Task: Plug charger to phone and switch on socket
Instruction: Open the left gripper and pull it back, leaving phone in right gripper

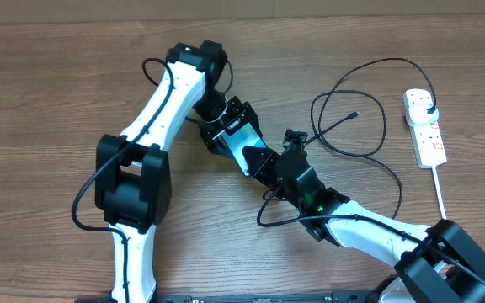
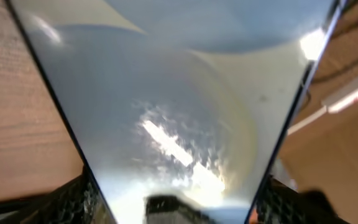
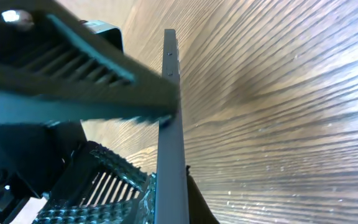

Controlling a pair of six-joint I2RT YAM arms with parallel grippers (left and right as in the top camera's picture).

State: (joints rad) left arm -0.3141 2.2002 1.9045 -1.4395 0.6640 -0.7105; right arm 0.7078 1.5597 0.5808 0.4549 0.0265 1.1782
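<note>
The phone [image 1: 244, 149] is held well apart from the socket [image 1: 429, 139], clamped at one end by the right gripper as the left gripper [image 1: 226, 128] opens; the charger [image 1: 394, 60] is looped between.

A robotics lab test station: the left arm [image 1: 162, 101] and right arm [image 1: 369, 229], white-shelled with black joints, meet over a phone [image 1: 244, 145] on a wood-grain bench [image 1: 40, 101]. A white power strip [image 1: 425, 126] with red markings and a looping black charger cable [image 1: 391, 60] lie on the bench near the right arm, and exposed black wiring trails along both machines.
</note>
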